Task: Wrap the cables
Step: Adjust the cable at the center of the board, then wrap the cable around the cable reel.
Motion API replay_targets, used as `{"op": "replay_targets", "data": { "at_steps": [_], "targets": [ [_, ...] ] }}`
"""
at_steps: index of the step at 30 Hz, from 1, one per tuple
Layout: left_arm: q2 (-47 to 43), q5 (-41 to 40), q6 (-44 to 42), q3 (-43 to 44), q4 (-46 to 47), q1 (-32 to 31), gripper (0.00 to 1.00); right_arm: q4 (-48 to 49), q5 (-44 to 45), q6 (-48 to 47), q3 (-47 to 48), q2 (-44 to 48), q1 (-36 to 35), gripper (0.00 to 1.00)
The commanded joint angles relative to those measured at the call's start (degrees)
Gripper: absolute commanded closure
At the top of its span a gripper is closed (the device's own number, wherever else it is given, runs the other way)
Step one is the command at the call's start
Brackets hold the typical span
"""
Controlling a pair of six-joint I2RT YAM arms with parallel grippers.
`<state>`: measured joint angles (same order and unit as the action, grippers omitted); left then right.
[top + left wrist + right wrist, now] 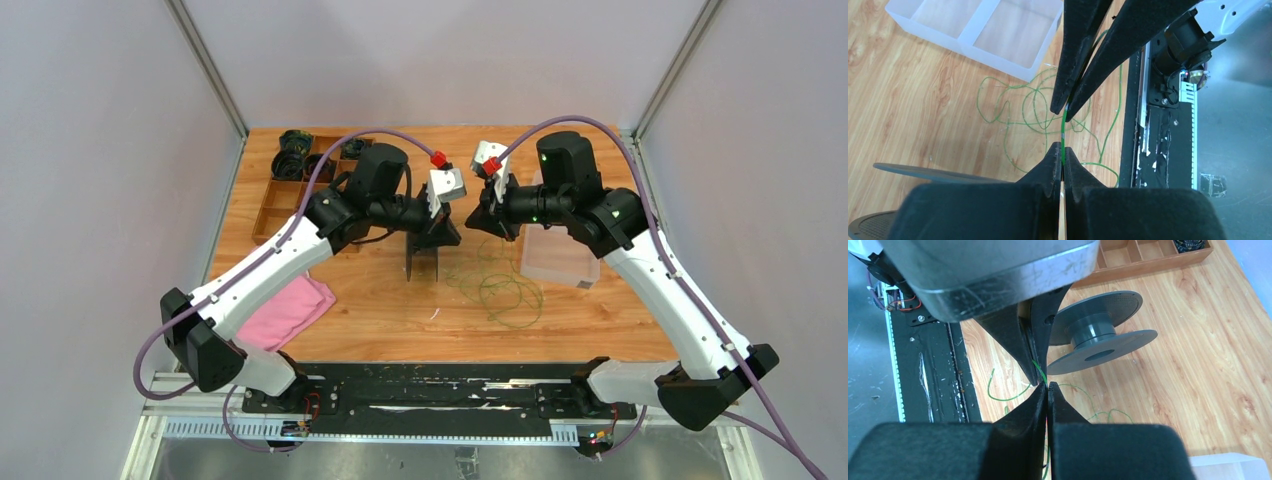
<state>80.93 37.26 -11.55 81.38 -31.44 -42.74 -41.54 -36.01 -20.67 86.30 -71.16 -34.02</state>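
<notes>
Green cable (1063, 131) between left gripper (1063, 151), right gripper (1066, 112).

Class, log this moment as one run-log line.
left gripper: shut on wire | right gripper: shut on wire | slack: loose on table | spool: bare

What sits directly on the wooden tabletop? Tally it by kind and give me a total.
green cable tangle: 1
grey spool: 1
pink cloth: 1
wooden tray: 1
clear bin: 1
Total: 5
</notes>
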Motion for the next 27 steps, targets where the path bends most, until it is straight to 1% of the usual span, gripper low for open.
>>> {"op": "replay_targets", "data": {
  "at_steps": [1,2,3,6,10,12,14,16,17,21,23,25,27],
  "targets": [
    [-1.9,0.7,0.5,-1.3,2.5,-0.5,0.97,2.4,-0.6,1.4,-0.1,0.9,0.3,0.99],
    [-2.4,0.7,0.4,-1.6,2.9,-0.4,0.95,2.8,0.1,1.5,-0.8,1.1,0.7,0.99],
    [-2.8,0.8,0.2,-2.1,3.2,-0.3,0.90,3.4,0.7,1.7,-1.6,1.3,1.0,0.99],
    [-4.8,0.4,-0.3,-3.8,5.0,0.6,0.71,4.9,2.7,2.1,-3.5,1.8,1.5,0.99],
    [-7.6,-1.1,1.1,-6.0,7.3,3.9,0.46,5.7,5.5,2.3,-4.1,1.2,1.4,0.99],
    [-9.4,-5.1,1.6,-7.4,8.1,5.5,0.33,6.0,7.7,2.1,-4.0,0.5,1.4,0.99],
    [-10.9,-13.4,1.7,-9.3,8.7,5.8,0.22,6.4,10.6,1.8,-4.2,0.1,1.5,0.99],
    [-11.4,-21.4,3.3,-10.9,8.9,5.8,0.19,7.0,13.2,1.4,-5.0,0.2,1.4,0.99],
    [-11.1,-24.0,4.5,-11.8,8.9,5.8,0.18,7.6,14.2,1.4,-5.6,0.4,1.4,0.99],
    [-8.9,-30.7,8.9,-15.0,10.2,5.6,0.18,9.1,16.2,1.3,-6.9,1.2,1.5,0.99],
    [-8.1,-35.8,9.9,-16.3,11.1,5.6,0.18,9.2,16.4,1.6,-7.4,1.7,1.5,0.99],
    [-7.4,-37.3,10.4,-17.2,12.3,5.6,0.20,9.2,16.7,1.6,-8.0,2.6,1.5,0.99],
    [-6.6,-36.9,11.4,-17.6,13.3,5.6,0.24,9.3,17.3,1.3,-8.8,3.4,1.5,0.99]
  ]
}}
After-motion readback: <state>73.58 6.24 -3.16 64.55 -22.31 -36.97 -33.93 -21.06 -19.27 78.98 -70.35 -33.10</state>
